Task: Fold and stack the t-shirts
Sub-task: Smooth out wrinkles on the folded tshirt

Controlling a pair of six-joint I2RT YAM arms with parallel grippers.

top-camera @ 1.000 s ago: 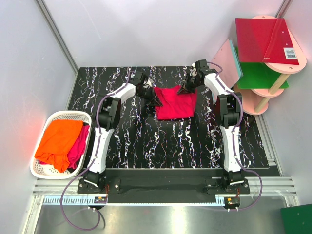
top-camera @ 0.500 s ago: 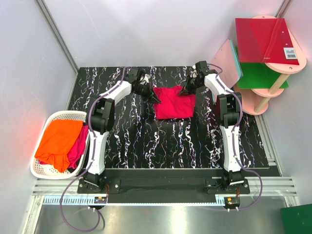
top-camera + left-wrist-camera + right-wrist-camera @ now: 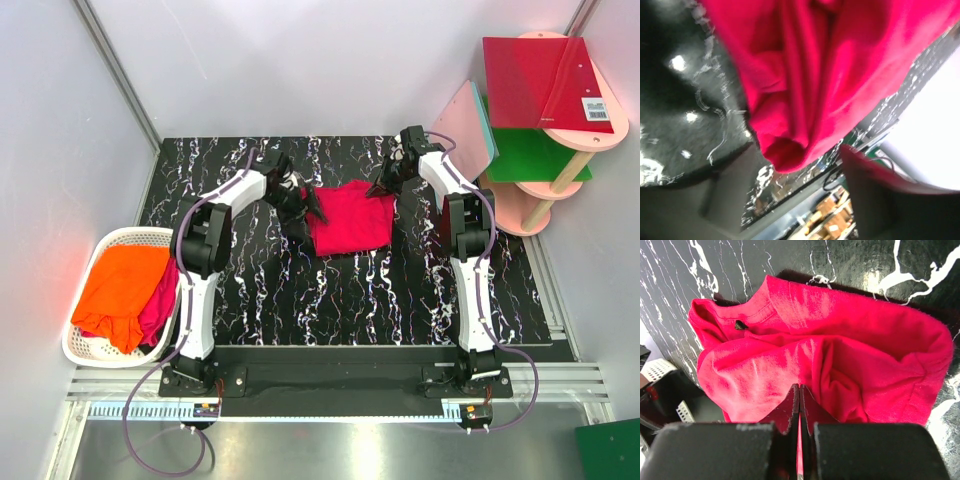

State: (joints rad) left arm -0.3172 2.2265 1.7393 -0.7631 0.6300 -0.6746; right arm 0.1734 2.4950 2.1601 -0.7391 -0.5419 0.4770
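A crimson t-shirt point(image 3: 350, 218) lies bunched on the black marbled table point(image 3: 300, 290), toward the back. My right gripper point(image 3: 384, 184) pinches its far right corner, and in the right wrist view the gripper point(image 3: 799, 388) is shut on a fold of the t-shirt point(image 3: 840, 340). My left gripper point(image 3: 303, 208) stands at the shirt's left edge. Its fingers point(image 3: 880, 200) are spread wide in the left wrist view, and a corner of the t-shirt point(image 3: 805, 75) hangs loose between them. An orange t-shirt point(image 3: 120, 285) and another crimson one point(image 3: 165, 295) lie in a white basket point(image 3: 80, 355).
The basket sits off the table's left edge. A pink shelf stand at the right carries a red board point(image 3: 545, 75) and a green board point(image 3: 530, 155). A pink square board point(image 3: 468, 125) leans against it close to my right arm. Grey walls enclose the back and sides.
My left gripper has opened and let go of the shirt's left edge, which has dropped and slumped. It has drawn slightly toward the near left. The right gripper holds its corner as before.
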